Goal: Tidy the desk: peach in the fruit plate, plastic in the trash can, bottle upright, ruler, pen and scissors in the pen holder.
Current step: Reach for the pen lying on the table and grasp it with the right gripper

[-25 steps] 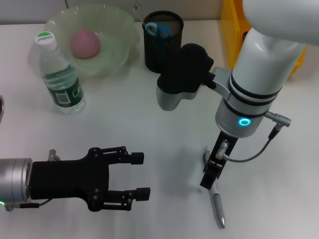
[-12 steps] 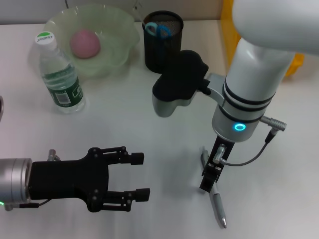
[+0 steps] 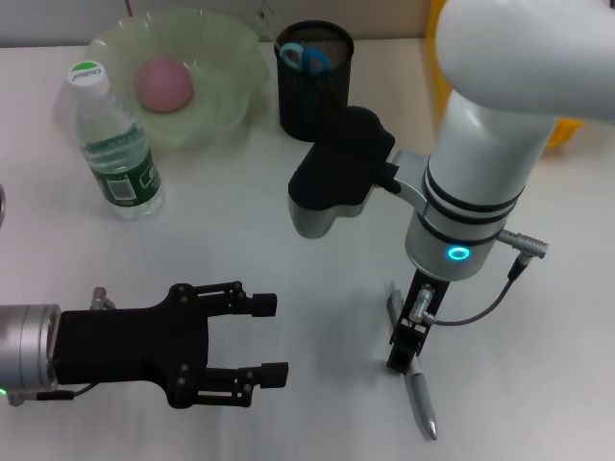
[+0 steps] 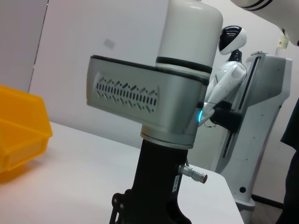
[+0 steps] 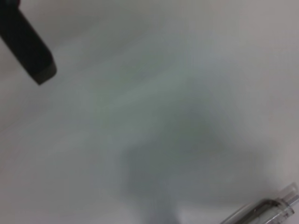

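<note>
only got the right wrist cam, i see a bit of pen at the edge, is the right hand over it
Observer: Yes. The head view shows the right hand down at the middle of the pen, which lies flat on the table.
Operator: wheres the pen holder from there
Observer: The pen holder stands at the table's far side, beside the fruit plate, with scissors in it.
Operator: left hand in the way
Observer: No. The left hand is open at the near left, apart from the pen.
</note>
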